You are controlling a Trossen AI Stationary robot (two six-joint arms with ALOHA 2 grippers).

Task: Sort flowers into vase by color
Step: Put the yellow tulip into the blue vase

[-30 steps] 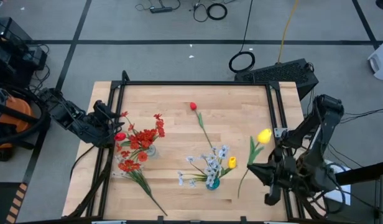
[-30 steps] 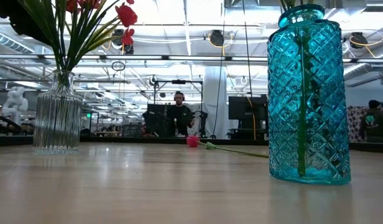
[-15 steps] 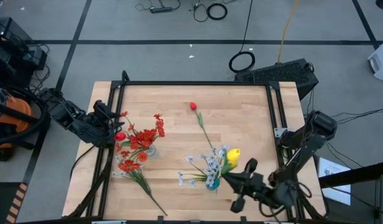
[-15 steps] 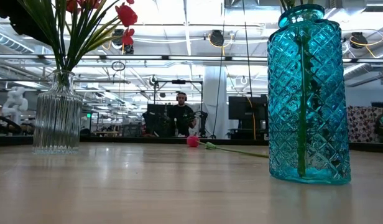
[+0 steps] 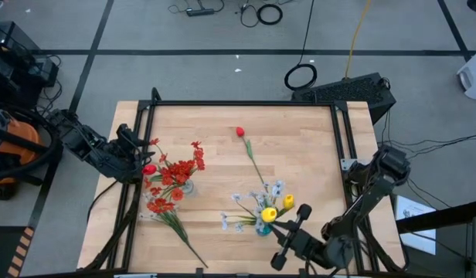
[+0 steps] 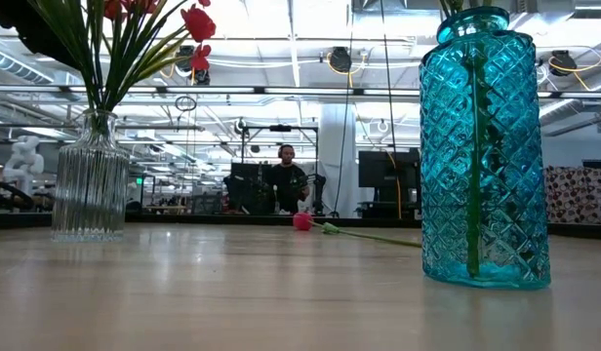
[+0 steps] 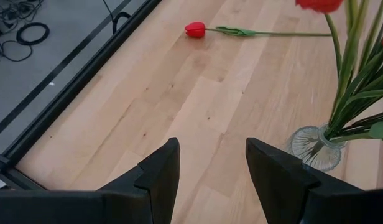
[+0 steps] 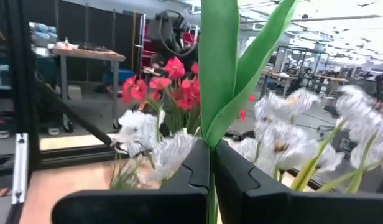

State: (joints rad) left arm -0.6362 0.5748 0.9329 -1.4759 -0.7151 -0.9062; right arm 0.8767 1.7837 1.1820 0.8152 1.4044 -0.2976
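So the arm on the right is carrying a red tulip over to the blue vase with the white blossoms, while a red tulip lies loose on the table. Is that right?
Not quite: the tulip that the right gripper carries is yellow, not red, as the high view shows. It is at the blue vase with the white blossoms, and the red tulip does lie loose on the table.

No text, label or number can be read anywhere here.

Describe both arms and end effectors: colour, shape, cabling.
Both arms are dark, jointed, with rounded housings. The left end effector has two broad black fingers with angular tips. The right end effector fingers are black with stepped, interlocking inner edges. Black cables trail near the left arm's base.
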